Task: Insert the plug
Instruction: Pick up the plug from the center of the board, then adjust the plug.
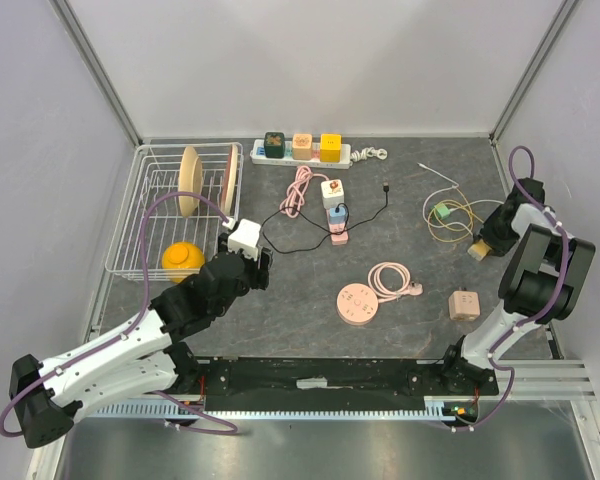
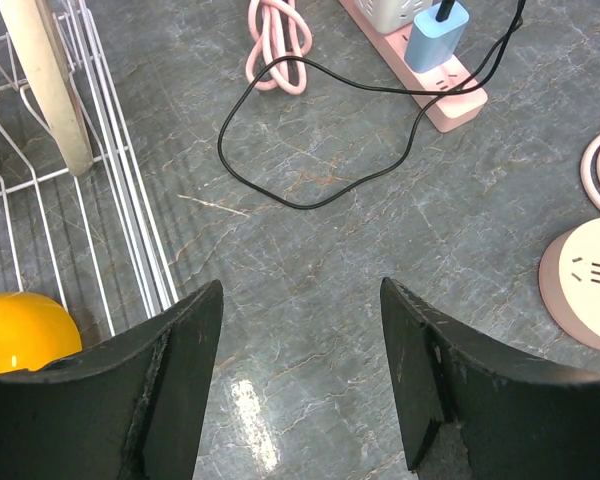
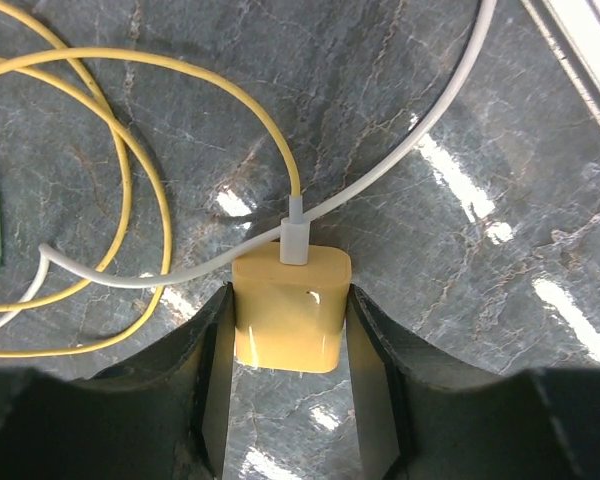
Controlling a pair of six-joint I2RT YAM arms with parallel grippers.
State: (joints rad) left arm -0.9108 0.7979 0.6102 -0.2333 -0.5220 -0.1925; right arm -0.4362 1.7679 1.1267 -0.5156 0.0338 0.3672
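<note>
While the left arm stretches over the grey table [image 1: 410, 340], a white wire rack [image 1: 130, 230] at far left holds upright plates [image 1: 189, 180] and a yellow bowl [image 1: 181, 258]; just right of the rack, the left gripper [image 2: 300, 290] hangs above bare tabletop, its jaws spread apart with nothing between them; ahead of it, a black cable [image 2: 280, 190] loops toward a pink power strip [image 2: 450, 95] that carries a blue charger [image 2: 438, 35]; a long white power strip [image 1: 300, 152] lies along the back wall; nearer the arms, a round pink socket [image 1: 358, 302] sits beside a coiled pink cable [image 1: 390, 280]; farther right, a green adapter [image 1: 441, 212] rests among loops of yellow cable [image 3: 130, 170]; at far right, the right gripper [image 3: 290, 290] grasps the yellow plug [image 3: 285, 310], one finger pressed to each side, the plug lying near the table's right edge, well apart from every socket; the yellow cable enters its top through a white connector, which a white cable [image 3: 420, 130] crosses.
</note>
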